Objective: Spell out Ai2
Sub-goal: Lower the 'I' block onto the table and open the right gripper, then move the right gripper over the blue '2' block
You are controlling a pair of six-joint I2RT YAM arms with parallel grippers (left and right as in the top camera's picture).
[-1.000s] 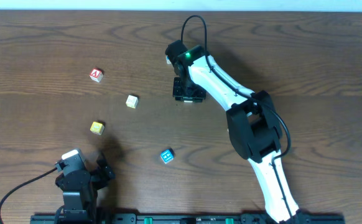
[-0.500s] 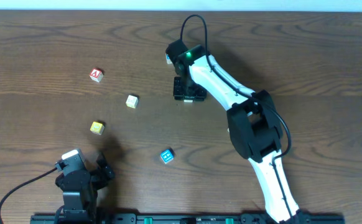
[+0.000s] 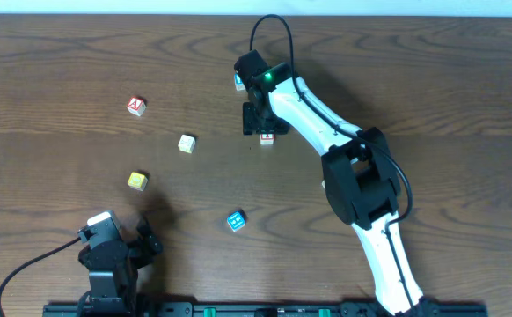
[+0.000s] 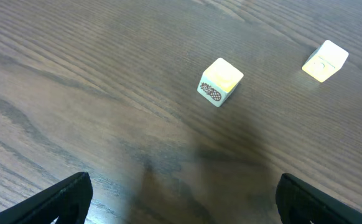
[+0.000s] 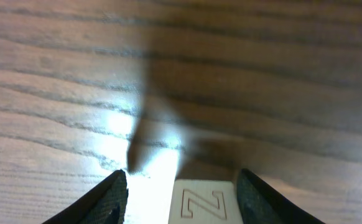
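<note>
The red-edged "A" cube (image 3: 135, 106) lies at the left of the table. A blue-edged white cube (image 3: 238, 82) shows half hidden behind the right arm; its mark is unreadable. My right gripper (image 3: 257, 121) (image 5: 182, 186) stands open over a red-edged wooden cube (image 3: 267, 138) (image 5: 205, 202) that rests on the table. The cube's side face shows a Z-like letter. There is a clear gap at the left finger, while the right finger is close to the cube. My left gripper (image 3: 115, 251) (image 4: 184, 208) stands wide open and empty at the front left.
A solid blue cube (image 3: 236, 220) lies front centre. A yellow cube (image 3: 137, 180) (image 4: 220, 82) with a pineapple picture and a beige cube (image 3: 186, 143) (image 4: 325, 60) lie ahead of the left gripper. The right arm (image 3: 353, 176) crosses the table's right half.
The right gripper's jaws have spread and it has drawn back toward the far edge. This uncovers the red-edged cube, which stays on the table. The left arm has not moved.
</note>
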